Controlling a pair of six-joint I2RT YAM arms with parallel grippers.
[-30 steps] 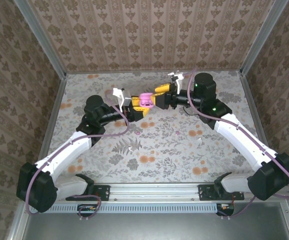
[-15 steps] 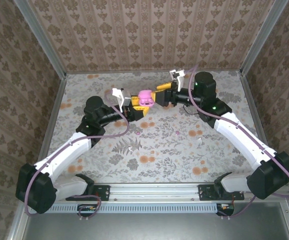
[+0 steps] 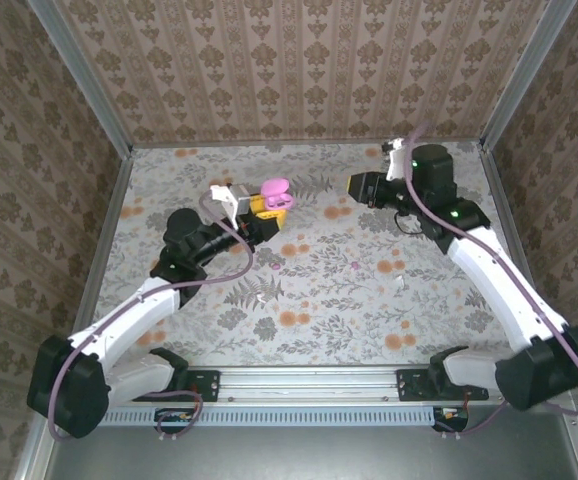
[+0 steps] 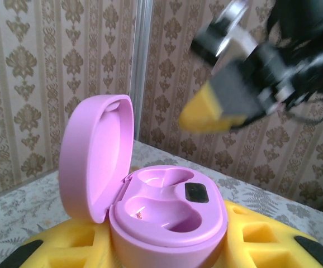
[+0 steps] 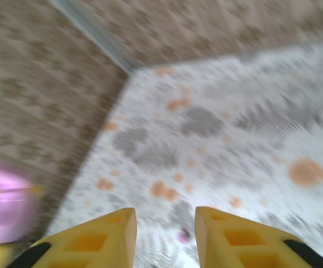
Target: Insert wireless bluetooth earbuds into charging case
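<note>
Since a second ago the right gripper [image 3: 352, 186] has drawn back to the right, away from the charging case [image 3: 274, 191] it was crowding, and the left arm has carried that case a little farther out and to the left. Nearest the arm bases, the flowered table [image 3: 299, 320] bears two magenta earbuds [image 3: 355, 266], one left of centre and one right of centre, well apart from both grippers. The right wrist view shows one of them as a small blurred dot on the table, in line with the gap between that gripper's yellow fingers [image 5: 103, 240]. Those fingers stand a little apart with nothing between them. Farther out, the left gripper [image 3: 264, 208] pinches the pink case by its base, yellow pads pressed against either side, with the case's opening facing upward. Its lid [image 4: 97, 159] is hinged back and stands upright on the left in the left wrist view. The two wells in the body show smooth pink floors, with a small dark square [image 4: 196, 192] set beside them near the rim. Beyond the case, the right gripper hangs blurred in front of the patterned right side wall [image 3: 299, 70], not touching the case.
</note>
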